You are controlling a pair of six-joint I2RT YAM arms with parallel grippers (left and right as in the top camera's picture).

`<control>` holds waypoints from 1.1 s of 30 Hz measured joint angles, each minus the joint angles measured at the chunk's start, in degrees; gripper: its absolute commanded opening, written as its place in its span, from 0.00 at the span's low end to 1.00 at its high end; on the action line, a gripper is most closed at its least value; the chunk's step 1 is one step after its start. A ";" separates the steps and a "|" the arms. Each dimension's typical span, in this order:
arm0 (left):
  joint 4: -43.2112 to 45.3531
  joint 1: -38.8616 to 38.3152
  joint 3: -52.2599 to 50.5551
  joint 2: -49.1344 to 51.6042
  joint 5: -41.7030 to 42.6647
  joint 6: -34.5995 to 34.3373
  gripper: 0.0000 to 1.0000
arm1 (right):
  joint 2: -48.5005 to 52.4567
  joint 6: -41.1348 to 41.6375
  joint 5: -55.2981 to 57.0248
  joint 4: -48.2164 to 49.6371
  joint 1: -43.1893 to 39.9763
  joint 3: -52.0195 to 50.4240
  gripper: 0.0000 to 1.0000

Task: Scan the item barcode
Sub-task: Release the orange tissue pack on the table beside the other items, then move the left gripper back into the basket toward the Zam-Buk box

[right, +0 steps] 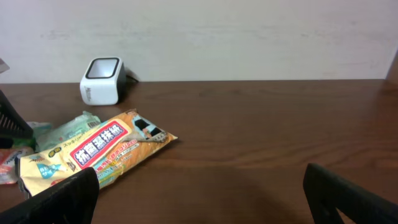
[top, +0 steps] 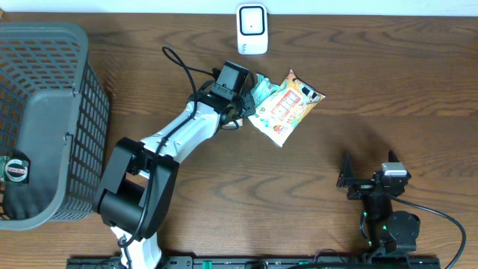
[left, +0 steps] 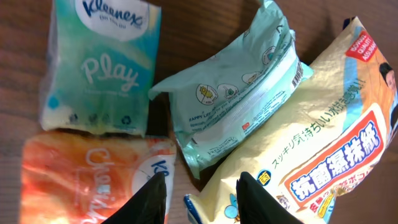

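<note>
A yellow-and-orange wipes packet lies on the table below the white scanner. My left gripper hovers over the packet's left end. In the left wrist view its jaws stand apart, with the corner of the yellow packet between them and nothing pinched. Beside the packet lie a green wipes pack, a teal Kleenex pack and an orange Kleenex pack. A barcode shows on the green pack's right end. My right gripper rests near the front right, wide open and empty.
A grey mesh basket stands at the left edge, with a small round dark item inside. The scanner sits against the back wall. A black cable runs along the left arm.
</note>
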 measured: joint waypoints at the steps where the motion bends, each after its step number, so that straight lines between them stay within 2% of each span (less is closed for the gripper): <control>1: -0.17 0.28 0.00 -0.44 0.07 1.27 0.36 | 0.00 0.00 0.00 0.00 0.00 0.00 0.99; 6: -3.58 3.08 0.28 -7.89 0.22 7.30 0.37 | 0.00 0.00 0.02 0.02 0.00 0.00 0.99; 10: -6.88 8.00 2.47 -18.73 -1.14 11.54 0.56 | 0.00 0.00 0.00 0.00 0.00 0.00 0.99; 15: -10.64 16.33 4.00 -31.87 -5.51 16.98 0.64 | 0.00 0.00 0.00 0.02 0.00 0.00 0.99; 18: -11.78 23.82 4.02 -39.10 -9.22 21.99 0.70 | 0.00 0.00 0.00 0.00 0.00 0.00 0.99; 26: -12.61 44.59 4.02 -46.84 -14.05 26.08 0.70 | 0.00 0.00 0.00 0.00 0.00 0.00 0.99; 33: -15.67 61.92 4.02 -44.13 -15.19 30.58 0.70 | 0.00 0.00 0.02 0.00 0.00 0.00 0.99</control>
